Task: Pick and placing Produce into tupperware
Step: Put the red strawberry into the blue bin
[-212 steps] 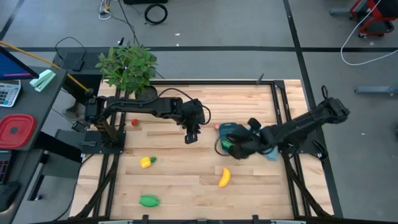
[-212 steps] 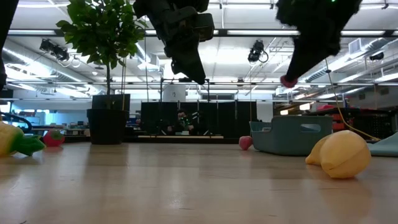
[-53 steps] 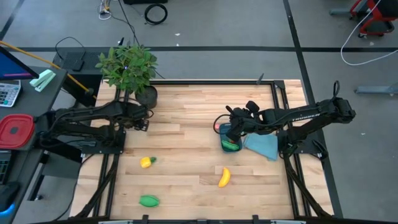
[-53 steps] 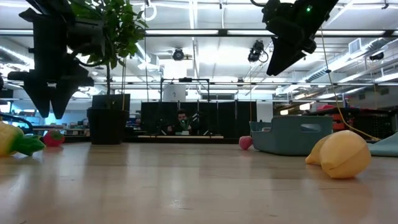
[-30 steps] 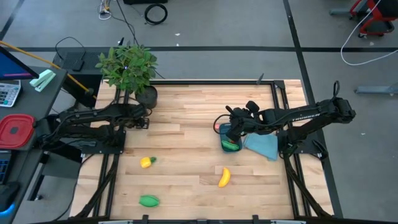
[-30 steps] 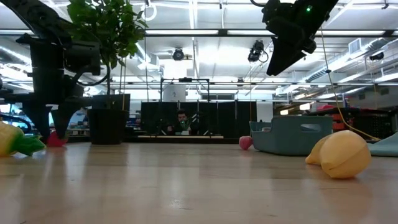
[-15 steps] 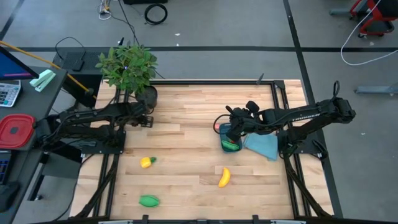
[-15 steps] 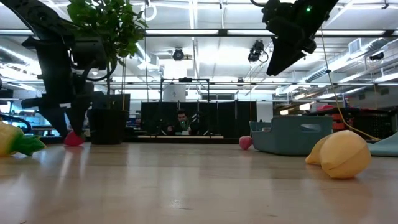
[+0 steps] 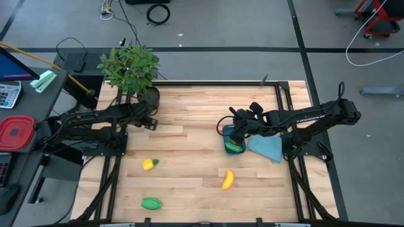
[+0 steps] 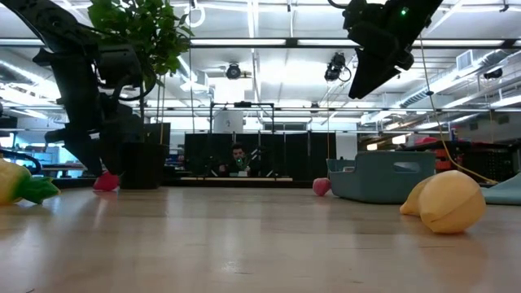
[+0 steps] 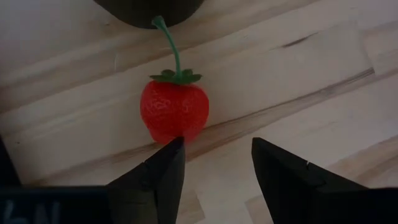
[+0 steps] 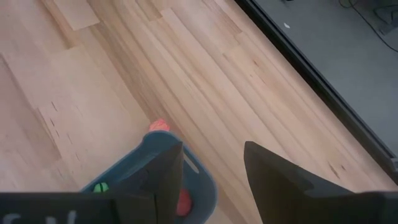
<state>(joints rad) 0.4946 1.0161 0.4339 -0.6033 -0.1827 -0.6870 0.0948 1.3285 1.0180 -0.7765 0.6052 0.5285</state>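
Toy strawberry lies on the wooden worktop near the potted plant, at the back-left part. Left jaws sit just above it, parted, w/ one fingertip over the berry's edge and nothing gripped; in the low view the red berry shows at worktop level under the left jaws.

Dark-blue tupperware tub is right of centre, w/ green pieces inside; right wrist view also shows a red piece in it and a small red piece on the wood just outside its wall. Right jaws hang over the tub, parted and empty; fingers frame its rim. A flat light-blue piece touches the tub's right side.

Elsewhere on the worktop: yellow piece w/ green stem front-left, green oblong piece near the front edge, banana front of the tub, all well apart. Red square container sits off the worktop at far left.
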